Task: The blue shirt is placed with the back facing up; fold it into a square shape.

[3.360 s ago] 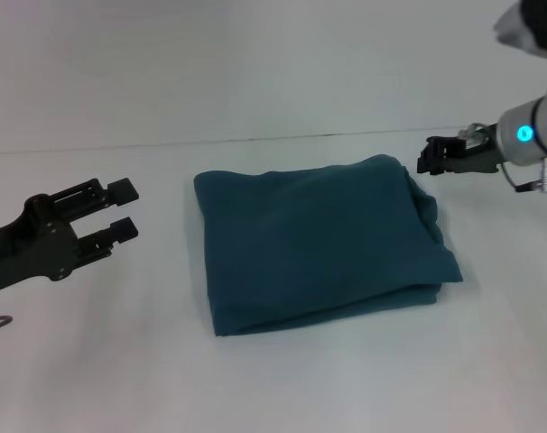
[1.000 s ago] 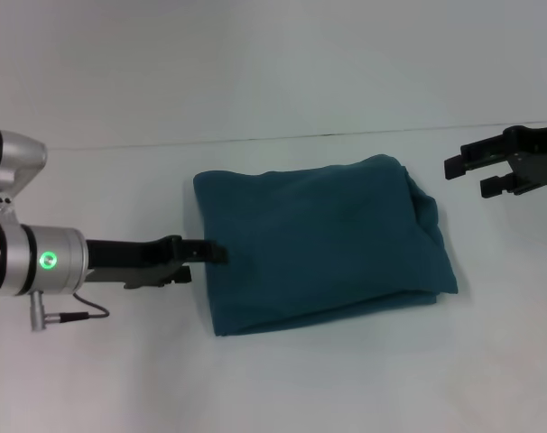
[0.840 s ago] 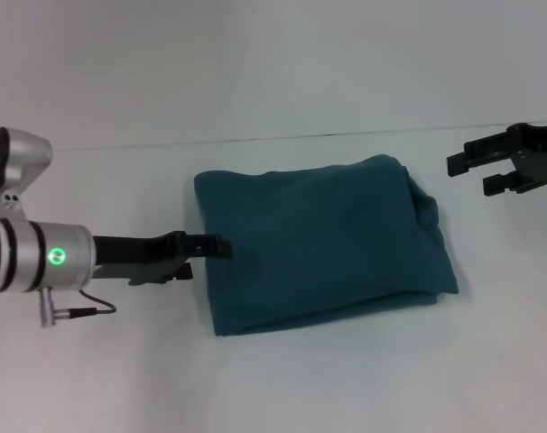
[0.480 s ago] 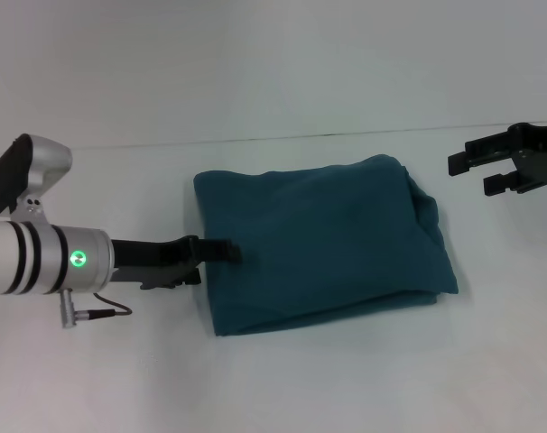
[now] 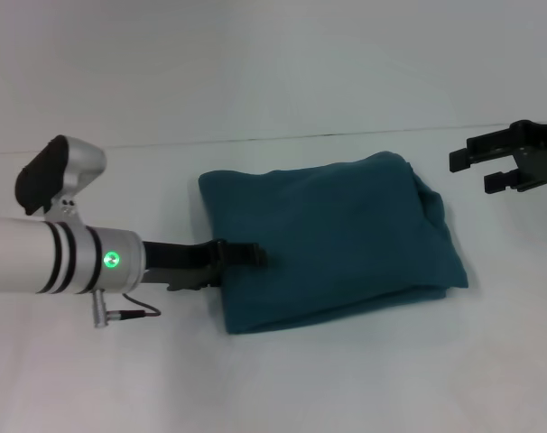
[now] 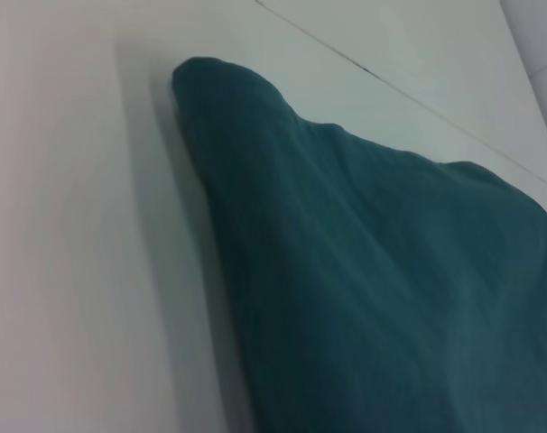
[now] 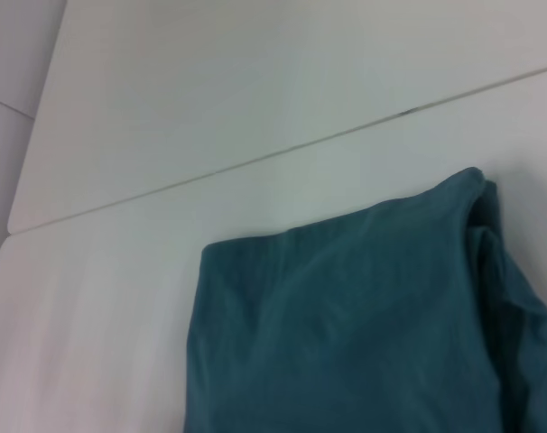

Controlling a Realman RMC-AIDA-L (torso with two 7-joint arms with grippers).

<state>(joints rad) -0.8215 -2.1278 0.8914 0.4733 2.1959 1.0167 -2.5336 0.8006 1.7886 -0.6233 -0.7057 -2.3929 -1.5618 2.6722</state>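
Pressing the folded blue shirt (image 5: 337, 239), left gripper (image 5: 246, 256); no lettering visible.

I count one blue shirt (image 5: 332, 239) on one desk (image 5: 346, 379), and my two grippers: left gripper (image 5: 246, 256), right gripper (image 5: 479, 170).

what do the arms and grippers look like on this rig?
Left arm: white cylindrical forearm with black bands, a glowing green ring light, a silver wrist block with a black cap, and a thin cable looping underneath. The left gripper is black, on a slim black mount. The right gripper is black, with two blocky parallel fingers; its arm is out of view.
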